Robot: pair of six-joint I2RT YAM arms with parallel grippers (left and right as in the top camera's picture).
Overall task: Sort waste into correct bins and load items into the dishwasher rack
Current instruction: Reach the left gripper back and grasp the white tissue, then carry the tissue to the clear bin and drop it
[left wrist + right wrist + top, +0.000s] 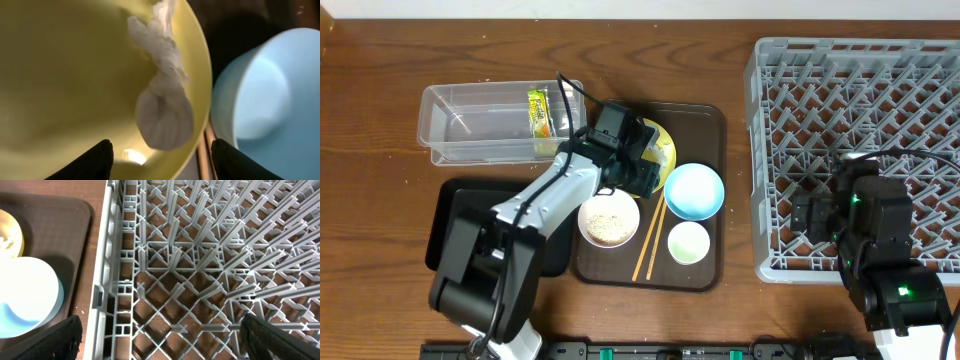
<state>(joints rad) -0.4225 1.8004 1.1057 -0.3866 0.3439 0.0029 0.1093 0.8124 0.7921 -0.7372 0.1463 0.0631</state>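
Left gripper (162, 161) — part open, holding nothing, poised above crumpled white scrap (164, 112) lying on yellow plate (65, 75). Could catch only loose paper tail and drop scrap — or bump light blue bowl (267, 90) beside plate.

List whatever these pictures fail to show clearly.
- Yellow plate: overhead, mostly covered by the left arm; its full contents are hidden.
- Black tray: overhead, partly under the same arm's base.
- Wrapper print: overhead, too small to read.
- Blue bowl: left wrist view, blurred, cut off by the right edge.
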